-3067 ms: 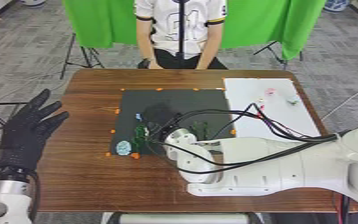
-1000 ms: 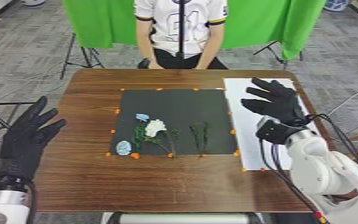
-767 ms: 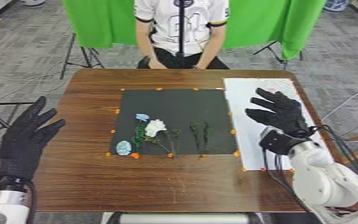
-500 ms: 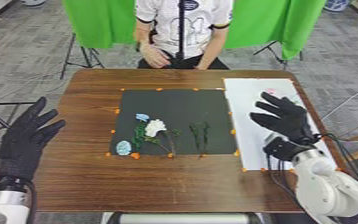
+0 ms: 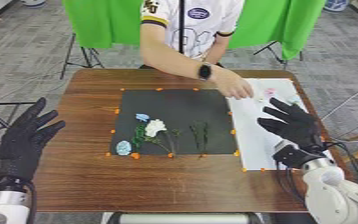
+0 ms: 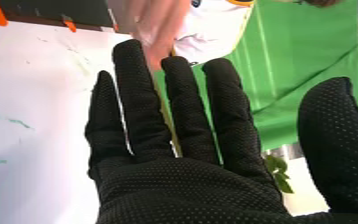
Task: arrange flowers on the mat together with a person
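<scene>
Head view's got the white flower (image 5: 155, 126) lying on the black mat (image 5: 180, 102), well apart from the right hand (image 5: 293, 126), whose fingers are kinda relaxed and spread over the white sheet (image 5: 255, 155). The pink flower (image 5: 270, 91) is near them. Left hand (image 5: 20, 142) is left of the mat, fingers loose too.

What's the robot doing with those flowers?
It's arranging them with a person, whose hand is over the white sheet, near a pink flower. The robot's right hand is open above that sheet; its left hand is open off to the side. A white flower and a blue flower lie on the dark mat.
</scene>
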